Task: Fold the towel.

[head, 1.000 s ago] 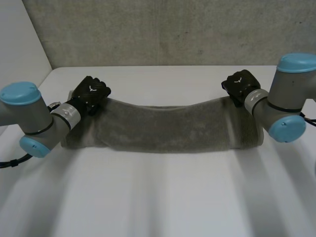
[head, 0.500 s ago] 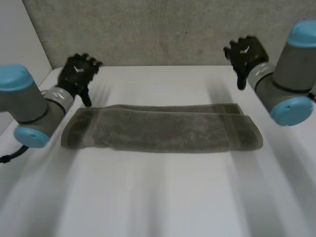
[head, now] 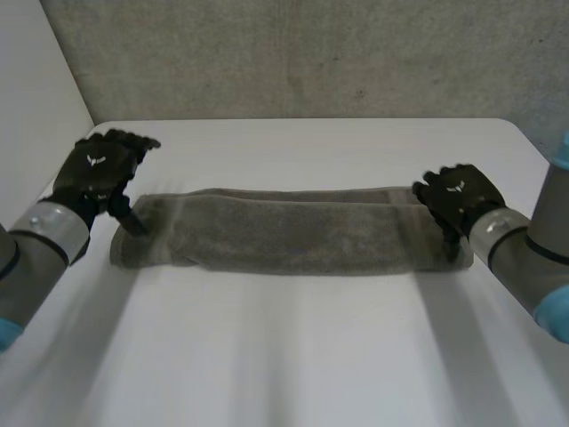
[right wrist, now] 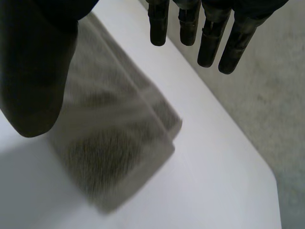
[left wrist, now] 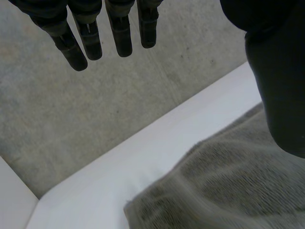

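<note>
A grey-green towel [head: 293,231] lies on the white table [head: 293,356], folded into a long narrow band from left to right. My left hand [head: 96,169] hovers at the towel's left end with straight fingers [left wrist: 88,33] and its thumb [left wrist: 281,71] apart from them; the towel's corner [left wrist: 228,181] lies under the palm, not held. My right hand [head: 458,197] is over the towel's right end. Its fingers [right wrist: 209,33] are straight, the thumb [right wrist: 33,71] spread wide, and the folded end [right wrist: 114,138] lies beneath it, free.
A grey concrete wall [head: 293,53] rises just behind the table's far edge. A white panel [head: 36,80] stands at the left. Bare table stretches in front of the towel.
A second ago both hands gripped the towel's far edge. They let go, rose toward the wall, then came back down and outward to the towel's two ends. The towel has settled flat.
</note>
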`<action>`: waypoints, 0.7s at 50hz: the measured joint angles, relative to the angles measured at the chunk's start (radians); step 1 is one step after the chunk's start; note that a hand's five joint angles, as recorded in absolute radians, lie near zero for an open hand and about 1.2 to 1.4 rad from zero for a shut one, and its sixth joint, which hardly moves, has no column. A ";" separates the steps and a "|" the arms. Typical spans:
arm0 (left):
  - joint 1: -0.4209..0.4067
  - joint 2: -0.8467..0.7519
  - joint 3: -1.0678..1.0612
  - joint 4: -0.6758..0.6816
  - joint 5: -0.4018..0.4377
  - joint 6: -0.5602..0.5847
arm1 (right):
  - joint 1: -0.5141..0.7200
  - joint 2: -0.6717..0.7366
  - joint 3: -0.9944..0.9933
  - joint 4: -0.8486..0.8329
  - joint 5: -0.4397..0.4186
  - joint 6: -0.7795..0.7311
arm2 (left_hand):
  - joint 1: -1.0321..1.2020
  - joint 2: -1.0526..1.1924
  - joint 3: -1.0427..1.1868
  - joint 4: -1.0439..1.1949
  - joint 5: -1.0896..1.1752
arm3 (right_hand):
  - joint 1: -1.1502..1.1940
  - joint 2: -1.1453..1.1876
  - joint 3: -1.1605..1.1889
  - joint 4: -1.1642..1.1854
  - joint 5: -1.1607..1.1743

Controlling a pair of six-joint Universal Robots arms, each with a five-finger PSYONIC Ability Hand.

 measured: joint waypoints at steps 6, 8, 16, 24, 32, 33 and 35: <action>-0.005 0.004 -0.109 0.126 -0.002 -0.006 | -0.083 0.056 0.067 -0.097 -0.039 0.000 | 0.000 0.000 0.000 0.000 0.000 | 0.017 0.003 0.003 0.003 0.003; -0.009 0.004 -0.130 0.161 -0.003 -0.007 | -0.099 0.083 0.068 -0.115 -0.053 0.000 | 0.000 0.000 0.000 0.000 0.000 | 0.032 0.005 0.007 0.005 0.018; -0.026 0.003 -0.166 0.226 -0.004 -0.009 | -0.139 0.195 0.029 -0.136 -0.092 0.010 | 0.000 0.000 0.000 0.000 0.000 | 0.293 0.275 0.271 0.265 0.300; -0.031 -0.003 -0.177 0.228 -0.004 -0.009 | -0.161 0.233 -0.017 -0.147 -0.075 0.022 | 0.000 0.000 0.000 0.000 0.000 | 1.083 1.061 1.085 1.077 1.102; -0.025 -0.003 -0.184 0.226 -0.004 -0.009 | -0.251 0.136 -0.034 -0.202 0.059 0.021 | 0.000 0.000 0.000 0.000 0.000 | 1.088 1.061 1.086 1.078 1.102; -0.025 -0.003 -0.184 0.226 -0.004 -0.009 | -0.258 0.130 -0.038 -0.205 0.068 0.017 | 0.000 0.000 0.000 0.000 0.000 | 1.088 1.061 1.086 1.078 1.102; -0.023 -0.001 -0.185 0.226 -0.004 -0.009 | -0.281 0.109 -0.058 -0.210 0.098 -0.011 | 0.000 0.000 0.000 0.000 0.000 | 1.088 1.061 1.086 1.078 1.102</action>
